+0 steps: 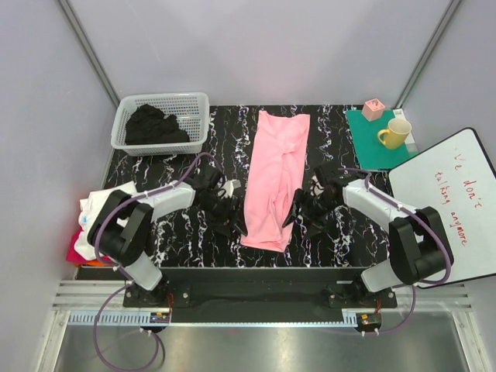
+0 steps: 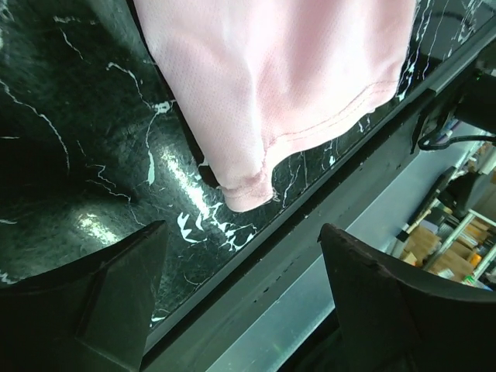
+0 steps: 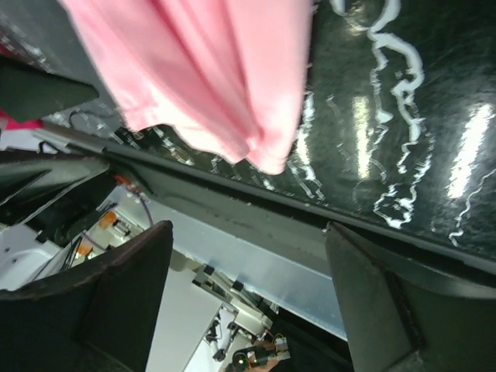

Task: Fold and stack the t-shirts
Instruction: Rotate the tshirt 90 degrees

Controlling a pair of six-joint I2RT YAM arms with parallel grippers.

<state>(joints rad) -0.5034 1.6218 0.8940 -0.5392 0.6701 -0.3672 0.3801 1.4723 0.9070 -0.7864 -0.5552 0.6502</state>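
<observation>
Top view: pink shirt (image 1: pixel 275 180) folded into a long strip, flat at mid-table (image 1: pixel 341 240), running near to far. Left gripper (image 1: pixel 230 213) just beside its left edge, right gripper (image 1: pixel 298 213) just beside its right edge, both spread open, holding nothing. White basket (image 1: pixel 195 116) at far left, black shirts (image 1: pixel 155 125) heaped inside. Pile (image 1: pixel 94 221) of white and magenta cloth at the left edge. Yellow mug (image 1: pixel 395 133) on green mat (image 1: pixel 360 147), contents not visible. Left wrist: fingers (image 2: pixel 116 302) wide apart, empty; pink hem ahead on the marble, untouched. Right wrist: fingers (image 3: pixel 116 294) wide apart, empty; pink corner ahead, near the table's front edge.
</observation>
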